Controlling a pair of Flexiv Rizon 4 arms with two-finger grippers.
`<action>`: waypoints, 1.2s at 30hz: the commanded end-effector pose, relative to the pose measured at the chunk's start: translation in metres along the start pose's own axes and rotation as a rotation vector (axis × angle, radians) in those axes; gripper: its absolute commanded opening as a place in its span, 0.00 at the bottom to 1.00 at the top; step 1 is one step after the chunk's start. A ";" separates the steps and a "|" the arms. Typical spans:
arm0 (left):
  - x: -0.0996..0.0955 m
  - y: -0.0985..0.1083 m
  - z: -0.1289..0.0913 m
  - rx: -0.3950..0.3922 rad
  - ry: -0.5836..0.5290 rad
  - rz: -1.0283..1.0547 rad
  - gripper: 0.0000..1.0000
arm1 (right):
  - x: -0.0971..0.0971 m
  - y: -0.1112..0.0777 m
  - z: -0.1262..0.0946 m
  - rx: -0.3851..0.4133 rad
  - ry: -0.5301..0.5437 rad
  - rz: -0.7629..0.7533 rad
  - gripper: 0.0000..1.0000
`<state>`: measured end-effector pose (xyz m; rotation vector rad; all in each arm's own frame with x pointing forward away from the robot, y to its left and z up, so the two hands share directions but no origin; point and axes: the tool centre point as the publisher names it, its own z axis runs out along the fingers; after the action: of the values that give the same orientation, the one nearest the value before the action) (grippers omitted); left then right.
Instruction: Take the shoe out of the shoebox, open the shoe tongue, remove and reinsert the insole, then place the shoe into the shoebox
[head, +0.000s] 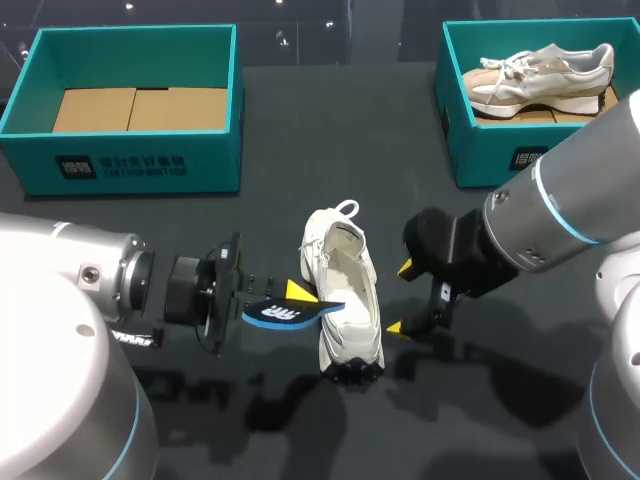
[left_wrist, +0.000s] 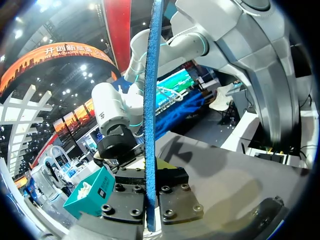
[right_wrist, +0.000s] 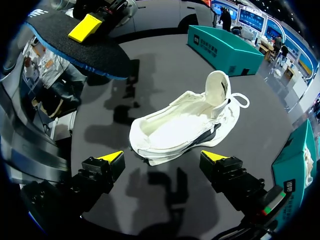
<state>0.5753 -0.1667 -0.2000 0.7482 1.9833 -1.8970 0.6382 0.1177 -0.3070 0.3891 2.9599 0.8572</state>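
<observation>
Dark grey surface (head: 330, 130), head view taken as the clock face. At 10 o'clock stands the left shoebox (head: 130, 165), teal, showing only its brown cardboard floor (head: 140, 108); at 2 o'clock stands the right shoebox (head: 480, 150), also teal, with a beige shoe (head: 540, 70) lying on its side within. Each box has a dark printed logo on its front wall; the wording is not recorded.

The white shoe (head: 345, 290) sits at the centre of the surface, sole down, toe and lace loop toward 12 o'clock and heel toward 6 o'clock; its opening gapes and a pale interior shows in the right wrist view.

The left pincer (head: 290, 305), at 9 o'clock of the shoe, is clamped on the insole (head: 285, 315); the insole has a blue underside and a black top with a white mark, and it is held clear of the surface just beside the shoe.

The right pincer (head: 402, 298), at 3 o'clock of the shoe, stands wide and holds nothing; from its own wrist view the shoe lies just ahead of its fingers, not touching them.
</observation>
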 end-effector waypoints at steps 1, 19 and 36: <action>0.003 0.010 0.006 0.018 -0.008 -0.010 0.00 | -0.001 0.003 0.012 0.023 -0.027 -0.012 1.00; 0.003 0.018 0.019 0.048 -0.018 -0.007 0.00 | -0.008 -0.005 0.018 0.015 -0.066 -0.112 1.00; -0.004 0.039 0.054 0.141 -0.058 0.015 0.00 | -0.028 -0.026 0.037 -0.029 -0.084 -0.186 1.00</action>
<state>0.5869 -0.2111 -0.2260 0.7258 1.8384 -2.0240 0.6675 0.1134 -0.3416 0.1600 2.8752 0.7795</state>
